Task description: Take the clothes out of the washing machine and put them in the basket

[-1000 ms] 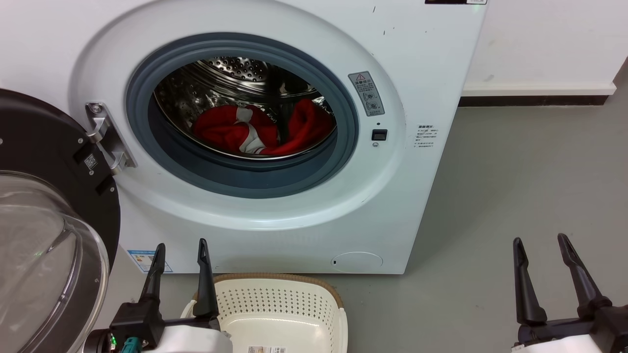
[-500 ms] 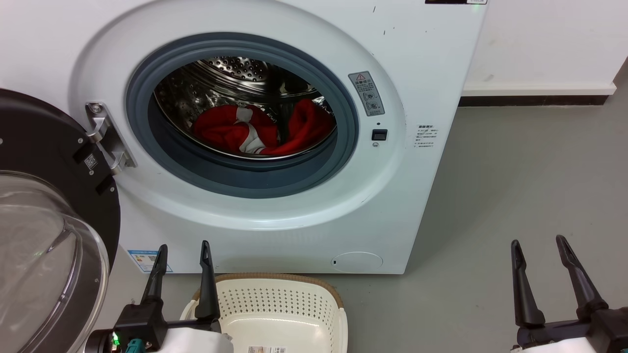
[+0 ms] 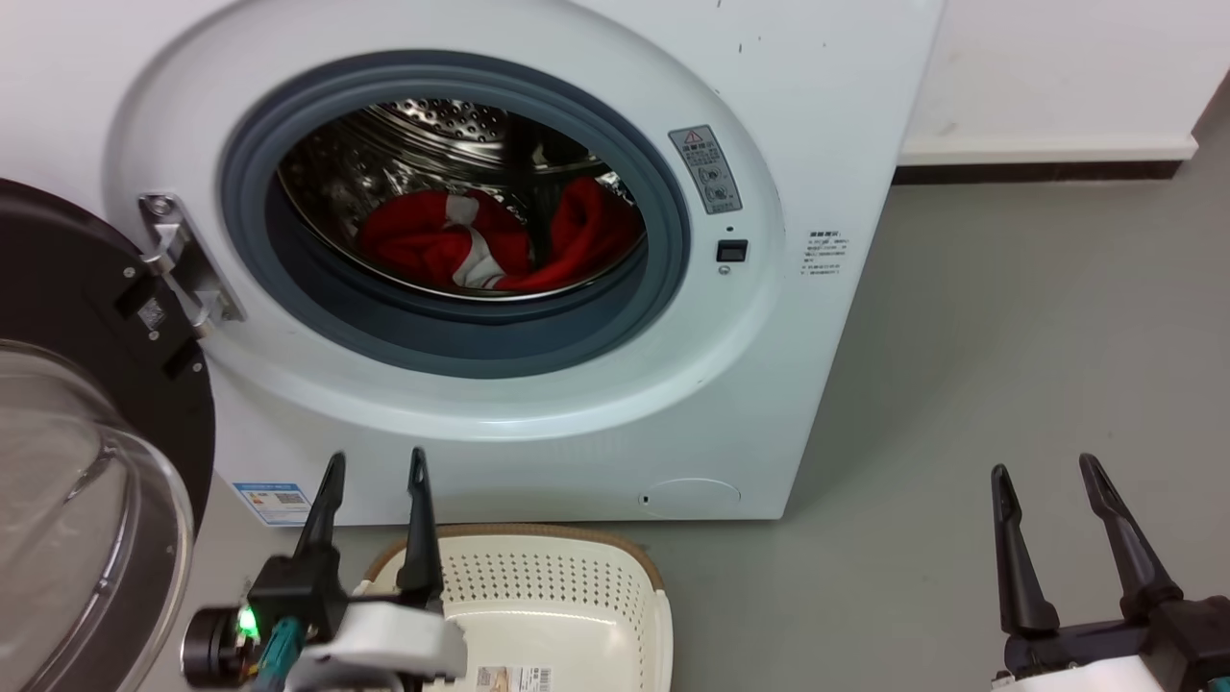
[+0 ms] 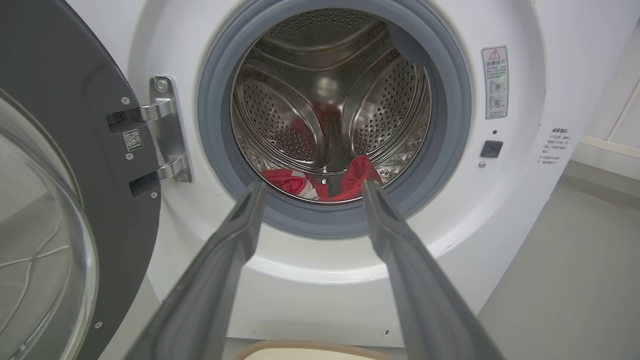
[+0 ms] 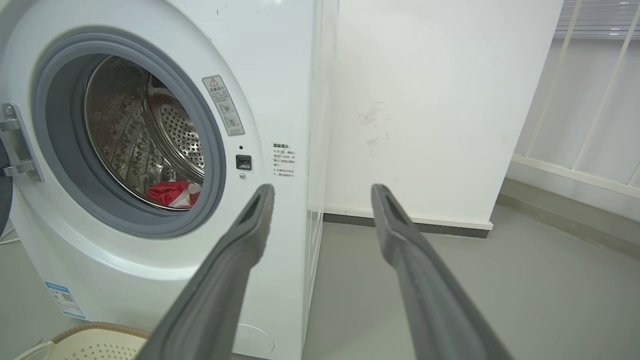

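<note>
The red clothes (image 3: 495, 240) with white trim lie at the bottom of the steel drum of the white washing machine (image 3: 817, 115), whose door (image 3: 86, 481) hangs open at the left. Below the porthole stands the cream basket (image 3: 538, 586) with a brown rim, with only a label inside. My left gripper (image 3: 375, 466) is open above the basket's left edge, well short of the porthole. In the left wrist view, left gripper (image 4: 310, 185) points at the clothes (image 4: 350, 180). My right gripper (image 3: 1043, 471) is open over the floor at the lower right; right gripper (image 5: 322, 189) holds nothing.
Grey floor (image 3: 1009, 336) spreads to the right of the washing machine up to a white wall with a dark skirting (image 3: 1038, 173). The open glass door blocks the left side. A white railing (image 5: 575, 100) stands by the wall at the right.
The head camera has shifted slightly, so the washing machine sits a little higher and to the left. My left gripper has edged right toward the porthole. The right gripper has barely moved.
</note>
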Controlling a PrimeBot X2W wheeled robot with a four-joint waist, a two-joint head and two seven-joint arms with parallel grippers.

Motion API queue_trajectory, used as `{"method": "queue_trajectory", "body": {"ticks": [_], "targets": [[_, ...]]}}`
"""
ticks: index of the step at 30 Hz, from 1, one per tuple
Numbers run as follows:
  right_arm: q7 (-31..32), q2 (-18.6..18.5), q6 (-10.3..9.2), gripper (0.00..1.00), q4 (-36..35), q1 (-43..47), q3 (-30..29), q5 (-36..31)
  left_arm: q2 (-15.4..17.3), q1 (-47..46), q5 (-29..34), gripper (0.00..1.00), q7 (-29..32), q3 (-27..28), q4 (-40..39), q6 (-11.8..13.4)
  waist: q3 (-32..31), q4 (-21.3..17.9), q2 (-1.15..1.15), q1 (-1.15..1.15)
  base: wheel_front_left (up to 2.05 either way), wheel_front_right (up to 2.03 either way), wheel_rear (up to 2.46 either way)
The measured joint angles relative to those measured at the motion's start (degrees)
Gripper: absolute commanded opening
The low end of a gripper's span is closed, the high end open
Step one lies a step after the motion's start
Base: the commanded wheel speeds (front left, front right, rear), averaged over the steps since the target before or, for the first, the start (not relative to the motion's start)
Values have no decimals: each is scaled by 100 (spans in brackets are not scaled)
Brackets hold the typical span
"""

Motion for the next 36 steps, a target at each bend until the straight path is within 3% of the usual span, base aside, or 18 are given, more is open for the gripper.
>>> {"method": "queue_trajectory", "body": {"ticks": [9, 18, 26, 36], "targets": [[0, -1, 1, 100, -44, -361, 86, 38, 14, -1541, 233, 100, 0, 63, 1204, -366, 513, -222, 0, 0, 0, 0, 0], [-1, -7, 1, 100, -88, -947, 135, 174, 497, -4091, 478, 100, 44, 49, 3512, -632, 1484, -638, 0, 1, 0, 0, 0], [-1, -8, 1, 100, -101, -1433, 164, 403, 875, -5968, 617, 100, 632, -203, 4809, -876, 2294, -991, 0, 1, 0, 0, 0], [-1, -10, 1, 100, -141, -1707, 318, 649, 1394, -7779, 681, 100, 1618, -722, 5790, -1048, 3177, -1438, 0, 1, 0, 0, 0]]}}
